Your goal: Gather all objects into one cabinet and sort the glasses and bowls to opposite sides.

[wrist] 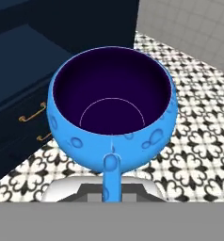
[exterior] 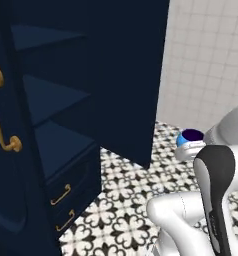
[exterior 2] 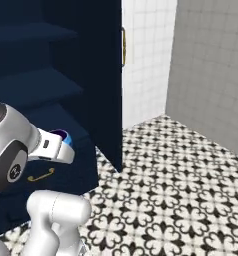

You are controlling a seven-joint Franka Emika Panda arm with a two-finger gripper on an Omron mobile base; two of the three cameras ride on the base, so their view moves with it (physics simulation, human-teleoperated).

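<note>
Tall navy cupboard (exterior: 66, 100) open-shelved; patterned floor (exterior 2: 181, 185); tiled wall (exterior: 211, 60).

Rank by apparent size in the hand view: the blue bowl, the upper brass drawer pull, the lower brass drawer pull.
1. blue bowl, largest, though nearness to the camera inflates it.
2. upper brass drawer pull.
3. lower brass drawer pull, partly hidden behind the bowl, so its rank is unsure.

A patterned floor (exterior: 126, 200) of black-and-white tiles runs from the near side to the far walls (exterior 2: 211, 70), which are pale and tiled and meet in a corner. A tall navy cupboard (exterior: 91, 75) stands on the floor at the left, open at the front, with several bare shelves (exterior: 51, 95) one above another. Below the shelves sit two drawers (exterior: 73, 197), each with a small brass pull (exterior: 61, 195). The cupboard's open door ends above the tiles. The floor right of the cupboard is bare.
</note>
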